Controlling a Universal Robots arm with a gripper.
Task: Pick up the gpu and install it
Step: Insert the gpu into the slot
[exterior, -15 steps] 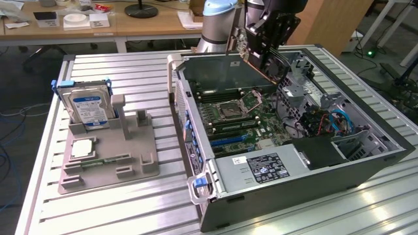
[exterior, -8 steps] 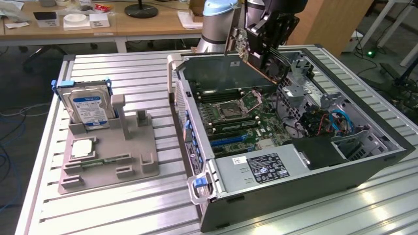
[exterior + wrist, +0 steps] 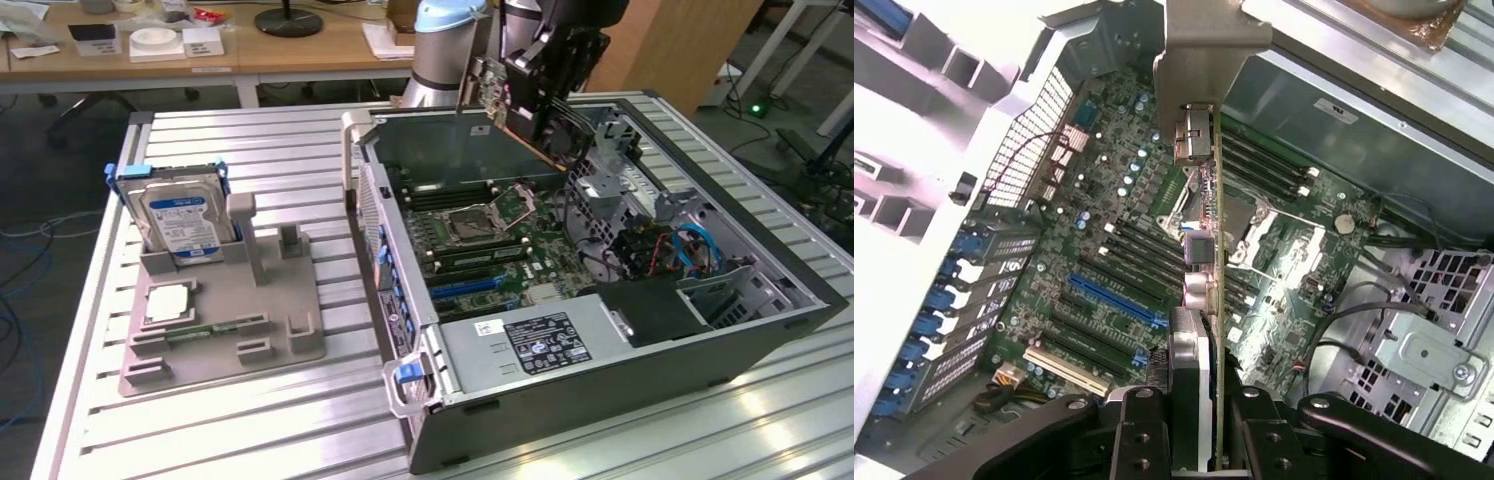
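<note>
— Black fingers (image 3: 1139,440) sit closest to your wrist camera; what are they on?

— Your gripper (image 3: 1199,445) is clamped on the gpu (image 3: 1196,300), with one finger on each face. You see the card edge-on: a thin board with a greenish-brown edge, a grey block near the fingers, small metal ports along it and a silver bracket (image 3: 1204,40) at the far end.

— Where does it hang?

— Over the motherboard (image 3: 1104,200) inside the open case. The long blue slot (image 3: 1116,298) lies just beside the card's line. You cannot tell from this view whether the card touches the board.

— And the exterior view?

— Nearest you there is the labelled power supply (image 3: 534,345) in the computer case (image 3: 601,400). The gpu (image 3: 491,95) is up at the far end of the case, above its rim and tilted. It shows a brown edge, with its metal bracket toward the exterior view's left. The gripper (image 3: 541,120) holds it from above, pointing steeply down, and the pale arm (image 3: 447,40) stands behind the case. The hard drive (image 3: 180,220) stands upright in the grey holder (image 3: 254,300), well apart toward the exterior view's left
</note>
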